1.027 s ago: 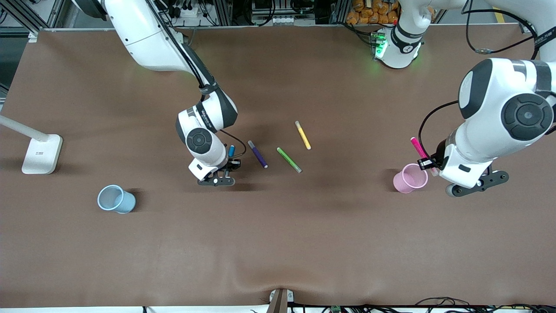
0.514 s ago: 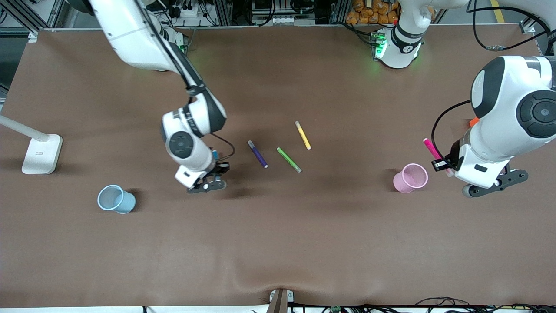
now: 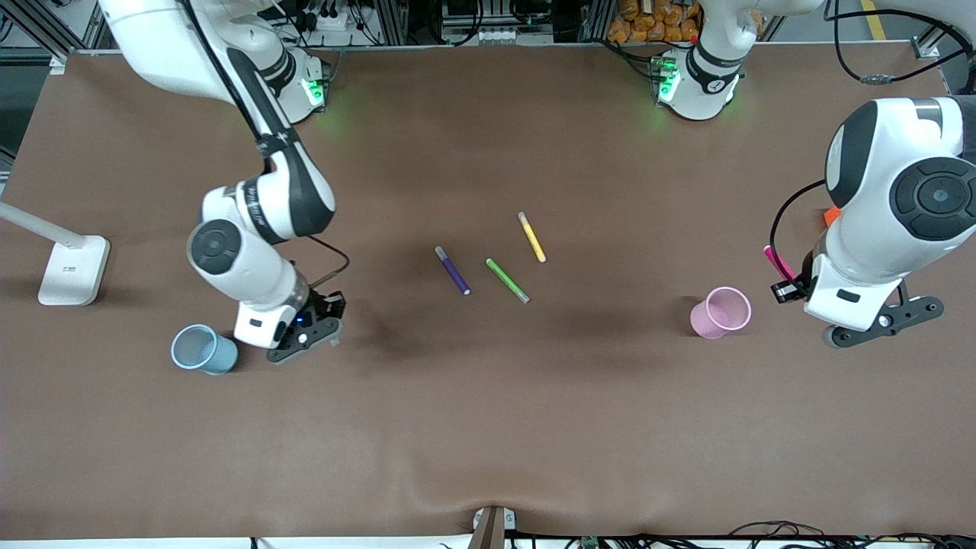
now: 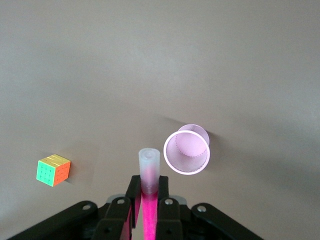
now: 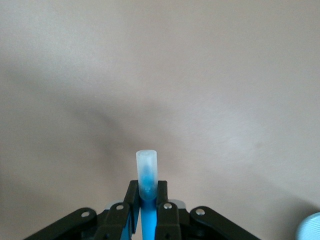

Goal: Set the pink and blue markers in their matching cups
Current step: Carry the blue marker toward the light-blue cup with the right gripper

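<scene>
Working from the biggest item down, I see the brown bench [image 3: 488, 427] under both arms. A white lamp base [image 3: 74, 270] stands at the right arm's end of it.

The left end effector [image 3: 785, 291] hangs over bare bench beside the pink cup [image 3: 720, 312], toward the left arm's end, clenched on the pink marker [image 3: 775, 259]. In the left wrist view the marker's greyish tip [image 4: 149, 167] points down, just beside the cup's rim [image 4: 186, 151] and not over its mouth. A small colour cube [image 4: 53, 170] sits well apart.

The right end effector [image 3: 314, 311] is over the bench just beside the blue cup [image 3: 203, 348], clamped on the blue marker [image 5: 146, 200]. From the front the arm hides that marker. Only the cup's edge [image 5: 311, 227] shows in the right wrist view.

Both cups are upright, and I judge them light and easy to tip. I want each marker centred over the mouth before I release it, with no contact on the rim. The markers look stiff, slim and smooth. A mid-barrel hold like these two suits them, and I would lower them well in before letting go so they cannot bounce out.

Purple [image 3: 452, 270], green [image 3: 507, 280] and yellow [image 3: 531, 236] markers lie mid-bench and are not mine to move.
</scene>
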Controlling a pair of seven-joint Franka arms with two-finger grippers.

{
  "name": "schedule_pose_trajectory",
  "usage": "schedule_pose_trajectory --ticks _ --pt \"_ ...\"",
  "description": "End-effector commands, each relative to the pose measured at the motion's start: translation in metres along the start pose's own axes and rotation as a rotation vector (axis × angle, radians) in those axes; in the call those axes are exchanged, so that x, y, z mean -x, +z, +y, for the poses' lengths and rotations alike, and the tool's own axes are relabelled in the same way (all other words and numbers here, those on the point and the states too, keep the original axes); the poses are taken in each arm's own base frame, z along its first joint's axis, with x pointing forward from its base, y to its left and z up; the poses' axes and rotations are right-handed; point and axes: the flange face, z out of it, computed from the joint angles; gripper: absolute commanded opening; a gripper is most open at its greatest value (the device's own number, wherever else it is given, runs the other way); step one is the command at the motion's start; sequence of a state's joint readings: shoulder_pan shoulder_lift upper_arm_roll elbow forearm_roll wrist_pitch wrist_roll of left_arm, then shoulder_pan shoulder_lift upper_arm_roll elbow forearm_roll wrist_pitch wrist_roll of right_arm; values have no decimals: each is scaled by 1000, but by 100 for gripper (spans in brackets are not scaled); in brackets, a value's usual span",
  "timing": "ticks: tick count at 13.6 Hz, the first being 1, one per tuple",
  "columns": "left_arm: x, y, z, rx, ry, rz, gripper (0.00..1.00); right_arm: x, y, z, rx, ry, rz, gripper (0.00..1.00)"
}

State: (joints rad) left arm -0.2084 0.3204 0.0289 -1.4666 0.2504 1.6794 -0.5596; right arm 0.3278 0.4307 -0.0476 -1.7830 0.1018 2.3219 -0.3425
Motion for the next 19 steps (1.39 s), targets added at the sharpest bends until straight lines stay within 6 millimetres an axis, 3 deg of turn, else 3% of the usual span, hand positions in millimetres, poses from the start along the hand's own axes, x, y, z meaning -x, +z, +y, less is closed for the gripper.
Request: schedule_pose_trajectory --ticks 1,4,8,10,12,14,16,19 --pt "6 5 2 -60 -75 -16 0 11 -39 31 9 -109 38 0" --pt "7 23 19 -147 -175 21 0 30 -72 81 33 -201 73 0" --pt "2 48 32 -211 -283 50 0 51 -86 119 12 -332 125 0" --pt "3 56 43 -267 -322 103 0 61 -87 141 -2 -397 179 0" --pt "10 66 65 -296 -319 137 0 68 -89 154 -9 -464 225 0" --pt "8 81 75 -334 -372 189 0 78 -82 163 -23 -498 256 0" --pt "18 124 108 -416 -467 270 0 90 -71 171 -30 -535 292 0" --pt "24 149 122 -457 -537 328 0 104 -59 179 -64 -576 374 0"
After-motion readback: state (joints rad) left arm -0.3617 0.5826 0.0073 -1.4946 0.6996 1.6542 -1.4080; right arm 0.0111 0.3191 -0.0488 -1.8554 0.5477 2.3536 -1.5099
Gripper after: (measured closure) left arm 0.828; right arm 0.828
